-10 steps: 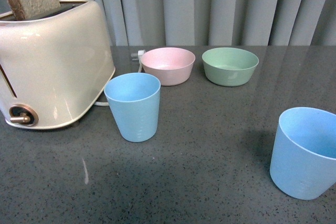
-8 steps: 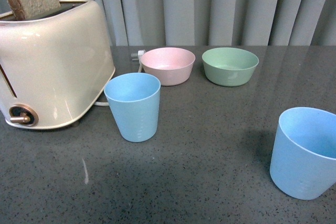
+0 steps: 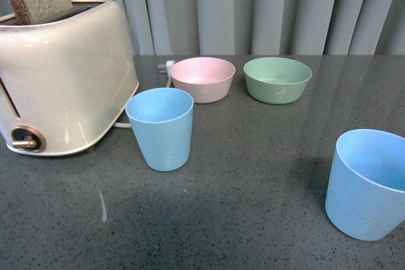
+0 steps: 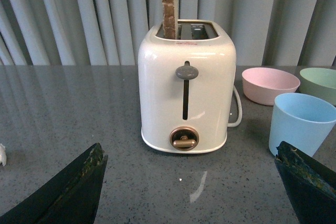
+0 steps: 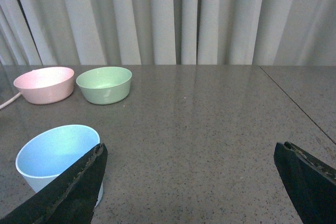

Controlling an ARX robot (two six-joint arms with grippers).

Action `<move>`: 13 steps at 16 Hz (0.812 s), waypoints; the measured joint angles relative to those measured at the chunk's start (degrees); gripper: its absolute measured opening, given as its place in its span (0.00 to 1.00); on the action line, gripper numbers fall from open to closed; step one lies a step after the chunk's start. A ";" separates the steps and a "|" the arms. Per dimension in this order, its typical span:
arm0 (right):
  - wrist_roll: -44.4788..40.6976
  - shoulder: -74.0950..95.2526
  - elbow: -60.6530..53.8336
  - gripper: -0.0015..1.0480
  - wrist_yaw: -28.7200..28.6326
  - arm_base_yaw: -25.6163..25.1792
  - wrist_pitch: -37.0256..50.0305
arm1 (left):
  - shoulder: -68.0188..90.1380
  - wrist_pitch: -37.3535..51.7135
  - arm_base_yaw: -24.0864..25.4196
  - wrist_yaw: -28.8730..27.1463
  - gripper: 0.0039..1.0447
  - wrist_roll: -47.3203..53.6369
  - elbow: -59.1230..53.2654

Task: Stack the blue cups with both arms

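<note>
grippers as seen from the wrist cameras

the left gripper [image 4: 189,149] is shown with its two dark fingers [image 4: 73,195] spread wide apart and empty. the right gripper [image 5: 188,148] is shown likewise, its fingers [image 5: 307,182] set wide and empty. only the finger ends are seen.

Each wrist view shows 2 matte black, wedge-shaped jaws with rough, frayed edges.

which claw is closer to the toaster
Left. The left claw faces the toaster straight ahead; the right claw is by a blue cup, with no toaster in its view.
</note>
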 joint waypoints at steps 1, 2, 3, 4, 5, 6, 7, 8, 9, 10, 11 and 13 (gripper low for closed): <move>0.00 0.00 0.00 0.94 0.00 0.00 0.00 | 0.00 0.00 0.00 0.00 0.94 0.00 0.00; 0.00 0.00 0.00 0.94 0.00 0.00 0.00 | 0.00 0.00 0.00 0.00 0.94 0.00 0.00; 0.00 0.00 0.00 0.94 0.00 0.00 0.00 | 0.00 0.00 0.00 0.00 0.94 0.00 0.00; 0.00 0.00 0.00 0.94 0.00 0.00 0.00 | 0.00 0.00 0.00 0.00 0.94 0.00 0.00; 0.00 0.00 0.00 0.94 -0.02 0.00 0.00 | 0.00 0.00 0.00 0.00 0.94 0.00 0.00; 0.00 0.00 0.00 0.94 0.00 0.00 0.00 | 0.00 0.00 0.00 0.00 0.94 0.00 0.00; 0.00 0.00 0.00 0.94 -0.02 0.00 0.00 | 0.00 0.00 0.00 0.00 0.94 0.00 0.00; 0.00 0.00 0.00 0.94 0.00 0.00 0.00 | 0.00 0.00 0.00 0.00 0.94 0.00 0.00; 0.00 0.00 0.00 0.94 0.00 0.00 0.00 | 0.00 0.00 0.00 0.00 0.94 0.00 0.00; 0.00 0.00 0.00 0.94 0.00 0.00 0.00 | 0.00 0.00 0.00 0.00 0.94 0.00 0.00; 0.00 0.00 0.00 0.94 0.00 0.00 0.00 | 0.00 0.00 0.00 0.00 0.94 0.00 0.00; 0.00 0.00 0.00 0.94 0.00 0.00 0.00 | 0.00 0.00 0.00 0.00 0.94 0.00 0.00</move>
